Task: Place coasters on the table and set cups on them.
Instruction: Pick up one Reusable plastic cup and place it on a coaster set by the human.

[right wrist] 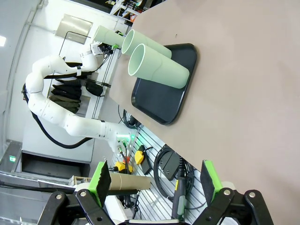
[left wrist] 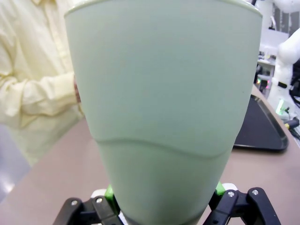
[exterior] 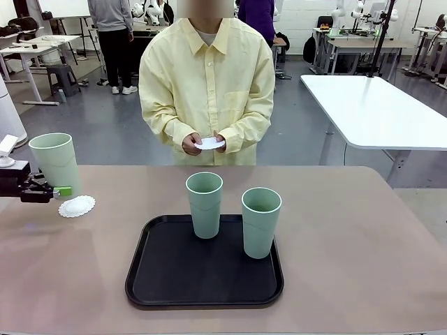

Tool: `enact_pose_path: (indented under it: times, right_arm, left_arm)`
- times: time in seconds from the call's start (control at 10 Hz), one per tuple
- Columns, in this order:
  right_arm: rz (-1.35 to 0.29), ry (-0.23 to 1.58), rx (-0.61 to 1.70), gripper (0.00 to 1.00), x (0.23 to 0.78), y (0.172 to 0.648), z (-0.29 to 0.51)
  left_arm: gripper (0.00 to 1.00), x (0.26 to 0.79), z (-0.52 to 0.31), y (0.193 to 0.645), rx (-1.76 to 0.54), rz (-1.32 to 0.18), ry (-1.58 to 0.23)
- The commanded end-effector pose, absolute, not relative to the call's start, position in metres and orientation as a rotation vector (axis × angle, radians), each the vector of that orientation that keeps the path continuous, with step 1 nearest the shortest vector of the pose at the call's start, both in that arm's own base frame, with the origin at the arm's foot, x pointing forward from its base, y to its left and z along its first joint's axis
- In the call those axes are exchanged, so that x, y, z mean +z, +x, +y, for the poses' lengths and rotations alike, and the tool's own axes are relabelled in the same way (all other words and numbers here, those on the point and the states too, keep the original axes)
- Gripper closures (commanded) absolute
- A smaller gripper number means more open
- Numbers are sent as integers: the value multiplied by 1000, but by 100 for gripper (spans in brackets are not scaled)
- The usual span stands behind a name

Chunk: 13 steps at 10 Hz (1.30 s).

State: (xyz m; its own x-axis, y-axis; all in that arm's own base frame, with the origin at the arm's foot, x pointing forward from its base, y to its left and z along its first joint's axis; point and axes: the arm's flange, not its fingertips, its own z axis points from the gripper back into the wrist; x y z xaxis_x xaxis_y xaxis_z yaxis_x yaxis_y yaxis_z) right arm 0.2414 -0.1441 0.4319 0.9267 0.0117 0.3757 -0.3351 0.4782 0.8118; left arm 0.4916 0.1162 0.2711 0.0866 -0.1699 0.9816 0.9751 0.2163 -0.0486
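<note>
My left gripper [exterior: 60,190] is shut on the lower part of a mint-green cup [exterior: 54,160], holding it upright at the table's left edge. This cup [left wrist: 164,103] is close up in the left wrist view. A white scalloped coaster [exterior: 77,206] lies on the table [exterior: 349,230] just right of the held cup's base. Two more cups [exterior: 204,204] [exterior: 261,222] stand on the black tray [exterior: 202,283]. The person holds another white coaster [exterior: 209,144] in both hands. My right gripper [right wrist: 154,183] is open with nothing between its fingers, off the table's side.
The black tray sits front and centre on the table. The person stands at the far edge, hands above it. A white table [exterior: 377,105] stands behind at the right. Bare tabletop stretches right of the tray and around the coaster.
</note>
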Motion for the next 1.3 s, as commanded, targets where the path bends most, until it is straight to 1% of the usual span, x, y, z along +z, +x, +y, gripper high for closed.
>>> enact_pose_path:
  times: [0.0, 0.2, 0.8, 1.2]
  right_arm:
    - [-343, 1065, 216, 0, 432, 241, -144]
    - [-343, 1065, 216, 0, 432, 241, -144]
    - [-343, 1065, 216, 0, 432, 241, -144]
    - [-343, 1065, 216, 0, 432, 241, -144]
  left_arm:
    - [21, 259, 126, 508, -1094, -1158, -1000]
    - [21, 249, 129, 514, -1130, -1170, -1028]
    - [21, 216, 126, 520, -1248, -1156, -1024]
    - [21, 201, 133, 527, -1253, -1165, -1044]
